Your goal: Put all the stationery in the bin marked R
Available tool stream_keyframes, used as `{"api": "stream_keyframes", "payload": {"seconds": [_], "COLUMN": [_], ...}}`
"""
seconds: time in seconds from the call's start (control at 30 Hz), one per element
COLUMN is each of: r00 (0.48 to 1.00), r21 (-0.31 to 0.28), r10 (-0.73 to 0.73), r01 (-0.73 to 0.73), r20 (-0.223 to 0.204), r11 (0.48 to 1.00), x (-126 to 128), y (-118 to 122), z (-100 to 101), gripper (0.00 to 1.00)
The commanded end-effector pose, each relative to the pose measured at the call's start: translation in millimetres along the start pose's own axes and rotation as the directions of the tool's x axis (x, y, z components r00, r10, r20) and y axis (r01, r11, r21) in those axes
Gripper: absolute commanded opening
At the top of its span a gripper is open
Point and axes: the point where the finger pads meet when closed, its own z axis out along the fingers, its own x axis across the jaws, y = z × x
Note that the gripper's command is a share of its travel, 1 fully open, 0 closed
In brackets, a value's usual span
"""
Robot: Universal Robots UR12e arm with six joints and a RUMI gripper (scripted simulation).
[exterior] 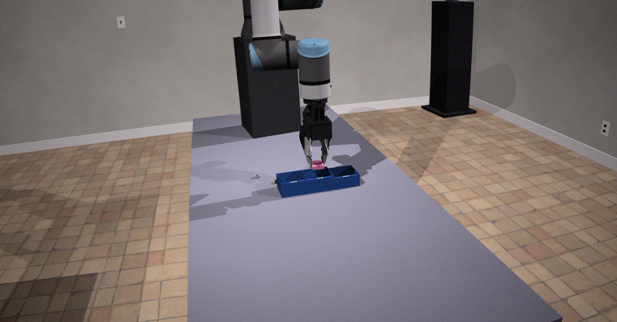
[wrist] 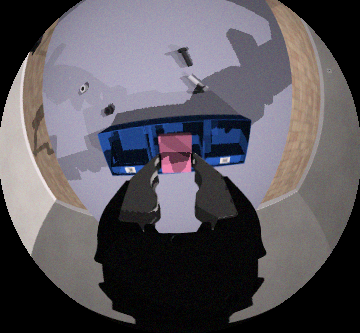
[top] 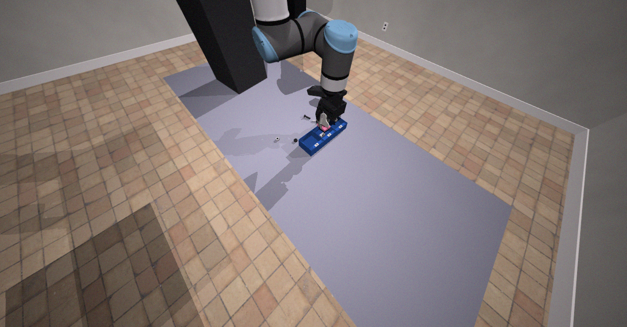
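Top view: I'm holding the pincer [top: 324, 126] over the blue bins [top: 312, 146], pinching a pink eraser [top: 325, 128]. Exterior: eraser [exterior: 317, 164] hanging above the middle bin; the labels are unreadable, so I'm risking the wrong bin. Wrist: eraser [wrist: 175, 153] pointing its long axis away toward the bins [wrist: 116, 149].

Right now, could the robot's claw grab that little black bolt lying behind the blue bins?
Probably not yet. The gripper is shut on the pink eraser above the middle blue bin, so its fingers are full. The black bolt lies in the open nearby, with nothing covering it.
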Motion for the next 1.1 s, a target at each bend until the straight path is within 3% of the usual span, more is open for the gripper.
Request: {"api": "stream_keyframes", "payload": {"seconds": [0.0, 0.43, 1.07], "r00": [0.999, 0.999, 0.999], "r21": [0.0, 0.0, 0.0], "r10": [-0.044, -0.043, -0.044], "r01": [0.044, 0.043, 0.044], "r20": [-0.004, -0.003, -0.004], "r11": [0.999, 0.999, 0.999], "x": [0, 0, 0], "y": [0, 0, 0], "z": [-1, -1, 33], "gripper": [0.0, 0.0, 0.0]}}
